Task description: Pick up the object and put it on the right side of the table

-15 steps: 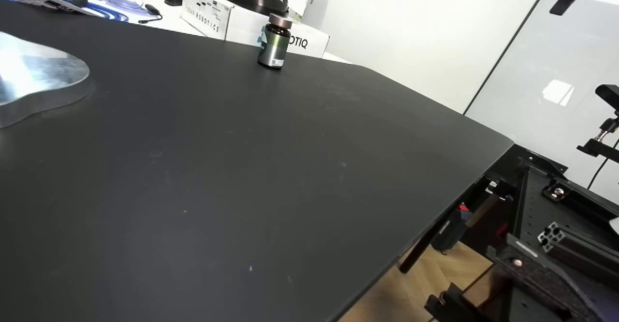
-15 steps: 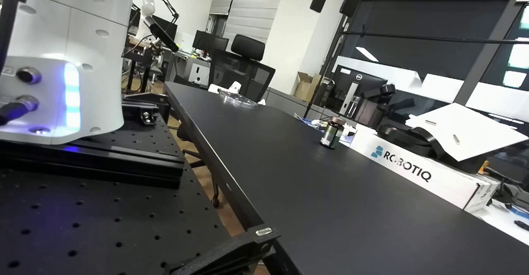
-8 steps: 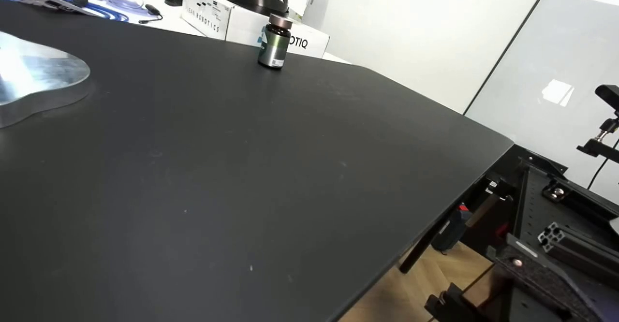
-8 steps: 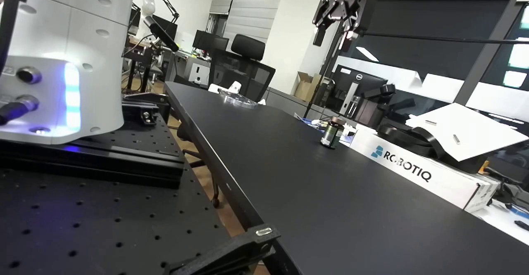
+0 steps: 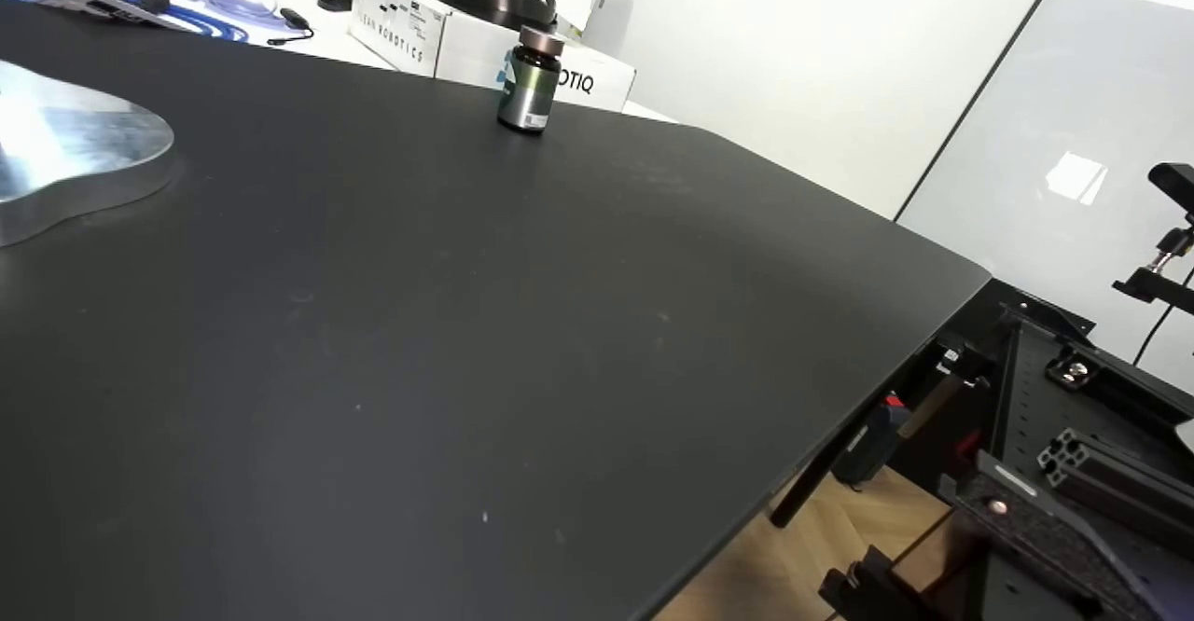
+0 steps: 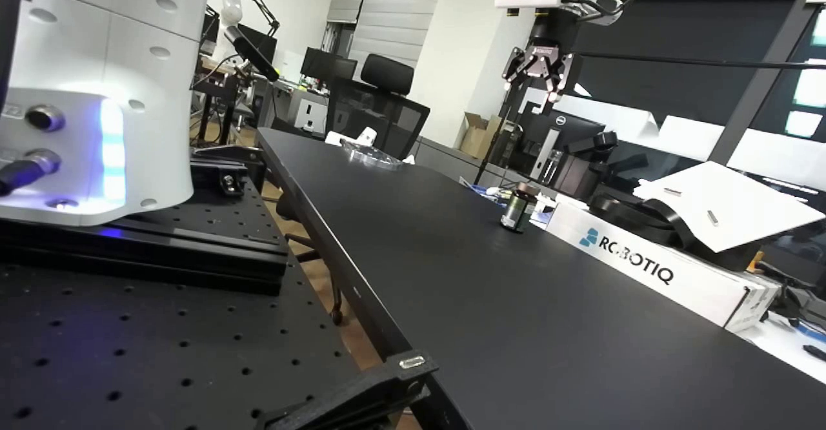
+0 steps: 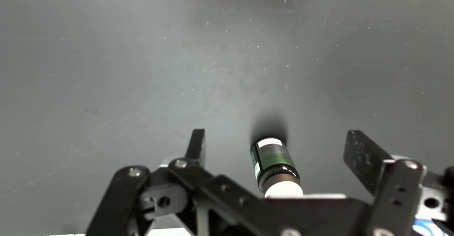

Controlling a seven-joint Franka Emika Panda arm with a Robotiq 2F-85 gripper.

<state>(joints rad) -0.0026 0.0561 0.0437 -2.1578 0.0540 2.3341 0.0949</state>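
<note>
Bottle [image 5: 530,82] upright on table [image 5: 560,323], nr wht box [image 6: 648,263] // jaws spread wide, well abv table & bottle // wrist vw: bottle shows btwn jaws, top partly hid

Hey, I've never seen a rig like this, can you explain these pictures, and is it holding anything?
The machine is a white robot arm ending in a black, two-fingered gripper. Two pictures come from cameras outside it, looking across a black table. The third, the wrist view, is taken from the arm, looking down past the fingers. On the table are a small upright bottle and a shiny, flat-topped thing. Nothing is held: the fingers are open. In the wrist view the bottle appears between them, but both exterior views show it standing well below, untouched.
</note>
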